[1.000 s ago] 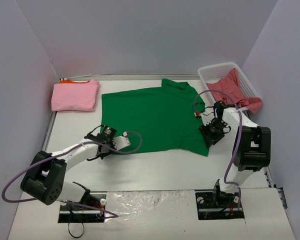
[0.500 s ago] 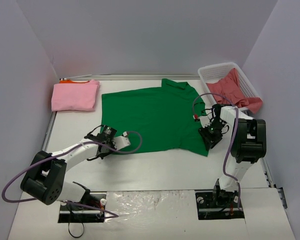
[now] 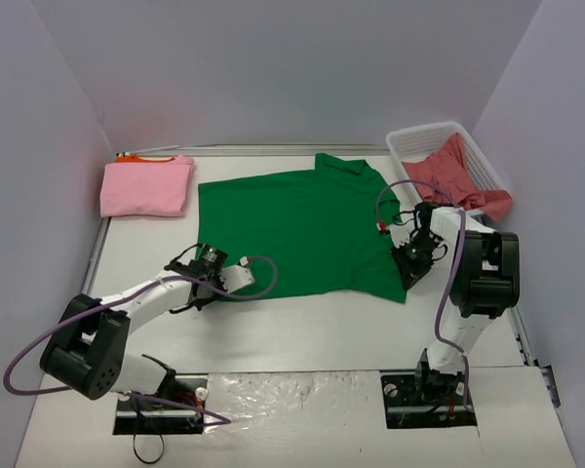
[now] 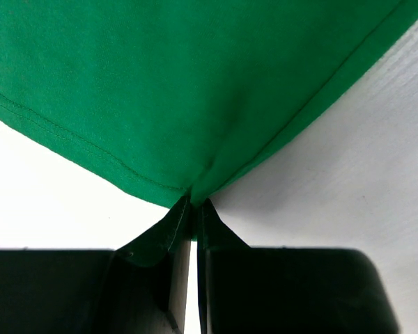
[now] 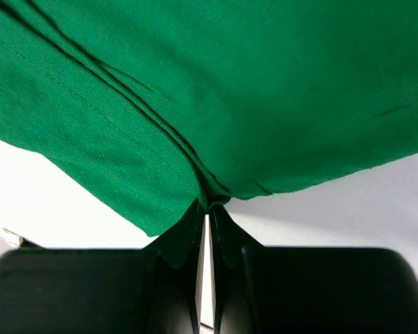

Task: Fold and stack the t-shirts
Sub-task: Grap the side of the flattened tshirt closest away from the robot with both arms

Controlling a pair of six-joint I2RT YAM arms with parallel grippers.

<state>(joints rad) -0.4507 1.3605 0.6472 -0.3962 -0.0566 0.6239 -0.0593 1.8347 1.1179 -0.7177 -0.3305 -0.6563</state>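
Where green t-shirt (image 3: pixel 302 229) lies flat, pink t-shirt (image 3: pixel 146 185) left, basket (image 3: pixel 400 156) right.

**A:** What colour is each shirt?

**B:** All plain. The green t-shirt (image 3: pixel 292 229) lies between the black left gripper (image 4: pixel 194 203) and the black right gripper (image 5: pixel 207 205). Beyond the left one: pink t-shirt (image 3: pixel 146 187), orange t-shirt (image 3: pixel 130 157) edging it. Beyond the right one: coral red t-shirt (image 3: pixel 455 174), white lattice basket (image 3: pixel 406 148).

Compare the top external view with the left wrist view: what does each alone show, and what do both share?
Only the top external view shows the whole spread green t-shirt, the folded pink t-shirt, the coral red t-shirt in the white basket, and the right fingers at the green shirt's edge. Only the left wrist view shows the left fingers pinched shut on its hem corner. Both share the green cloth and the table.
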